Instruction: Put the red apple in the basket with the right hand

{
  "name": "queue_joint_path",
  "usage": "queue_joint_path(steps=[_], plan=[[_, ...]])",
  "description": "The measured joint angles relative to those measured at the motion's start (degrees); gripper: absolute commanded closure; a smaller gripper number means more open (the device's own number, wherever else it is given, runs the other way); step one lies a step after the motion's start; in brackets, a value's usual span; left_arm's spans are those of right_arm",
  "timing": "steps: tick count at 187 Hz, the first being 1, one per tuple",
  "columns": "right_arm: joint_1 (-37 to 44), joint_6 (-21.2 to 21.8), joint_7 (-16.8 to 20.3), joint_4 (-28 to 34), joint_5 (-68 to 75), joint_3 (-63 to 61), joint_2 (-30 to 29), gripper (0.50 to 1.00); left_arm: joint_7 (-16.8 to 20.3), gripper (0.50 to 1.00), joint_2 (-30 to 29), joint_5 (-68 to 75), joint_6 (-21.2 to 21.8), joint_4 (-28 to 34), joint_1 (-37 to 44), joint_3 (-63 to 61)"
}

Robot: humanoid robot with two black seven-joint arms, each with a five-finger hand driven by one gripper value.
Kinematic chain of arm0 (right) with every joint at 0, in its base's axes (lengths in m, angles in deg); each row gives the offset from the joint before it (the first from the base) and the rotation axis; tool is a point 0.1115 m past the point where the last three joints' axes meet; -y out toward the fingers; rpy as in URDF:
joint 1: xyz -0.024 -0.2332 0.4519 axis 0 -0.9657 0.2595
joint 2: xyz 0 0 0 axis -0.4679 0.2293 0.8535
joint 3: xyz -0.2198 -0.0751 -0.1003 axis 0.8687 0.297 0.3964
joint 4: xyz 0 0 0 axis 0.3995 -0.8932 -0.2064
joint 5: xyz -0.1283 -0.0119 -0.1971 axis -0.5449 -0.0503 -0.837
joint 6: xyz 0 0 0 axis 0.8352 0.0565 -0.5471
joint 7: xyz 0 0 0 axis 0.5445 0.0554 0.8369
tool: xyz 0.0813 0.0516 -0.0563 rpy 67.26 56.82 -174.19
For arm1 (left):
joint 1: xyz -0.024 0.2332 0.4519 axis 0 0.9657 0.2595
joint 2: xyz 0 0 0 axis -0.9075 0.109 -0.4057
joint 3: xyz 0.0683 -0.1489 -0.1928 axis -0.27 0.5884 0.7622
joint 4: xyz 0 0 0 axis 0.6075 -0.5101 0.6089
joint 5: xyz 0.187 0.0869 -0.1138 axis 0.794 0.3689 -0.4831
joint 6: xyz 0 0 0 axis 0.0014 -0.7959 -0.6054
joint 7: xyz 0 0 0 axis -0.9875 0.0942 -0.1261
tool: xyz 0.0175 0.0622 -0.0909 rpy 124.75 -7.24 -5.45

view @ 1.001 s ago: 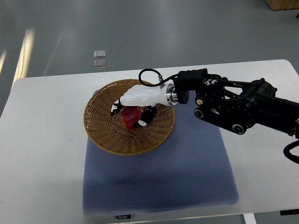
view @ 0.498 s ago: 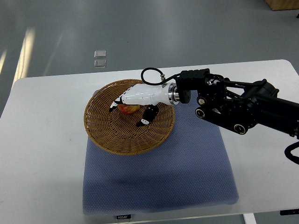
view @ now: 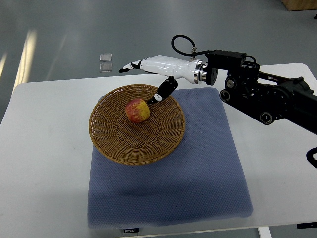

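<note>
A red and yellow apple [view: 137, 109] lies inside the round wicker basket [view: 112, 144], a little above its middle. My right hand [view: 143, 79], white with black fingertips, hovers above the basket's far rim, up and to the right of the apple. Its fingers are spread and hold nothing; the thumb points down toward the basket. Its black arm [view: 262, 96] comes in from the right edge. No left arm shows.
The basket rests on the upper left part of a blue-grey mat [view: 198, 178] on a white table [view: 44, 163]. Two small clear squares [view: 105, 62] lie on the grey floor beyond the table's far edge.
The right hand let go of the apple, opened, and rose up and to the right out of the basket. The apple now lies free in the basket.
</note>
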State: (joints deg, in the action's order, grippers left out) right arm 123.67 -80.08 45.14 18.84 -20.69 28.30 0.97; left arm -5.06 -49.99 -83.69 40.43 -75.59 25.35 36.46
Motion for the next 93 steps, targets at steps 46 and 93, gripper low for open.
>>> queue_joint_path(steps=[46,93], plan=[[-2.2,-0.3,0.0,-4.4,22.7,-2.8,0.0,0.589,0.0,0.5,0.0,0.0,0.0,0.0,0.0,0.0],[-3.4,-2.9,0.3,-7.6,41.8,-2.9,-0.5,0.589,0.0,0.5,0.0,0.0,0.0,0.0,0.0,0.0]])
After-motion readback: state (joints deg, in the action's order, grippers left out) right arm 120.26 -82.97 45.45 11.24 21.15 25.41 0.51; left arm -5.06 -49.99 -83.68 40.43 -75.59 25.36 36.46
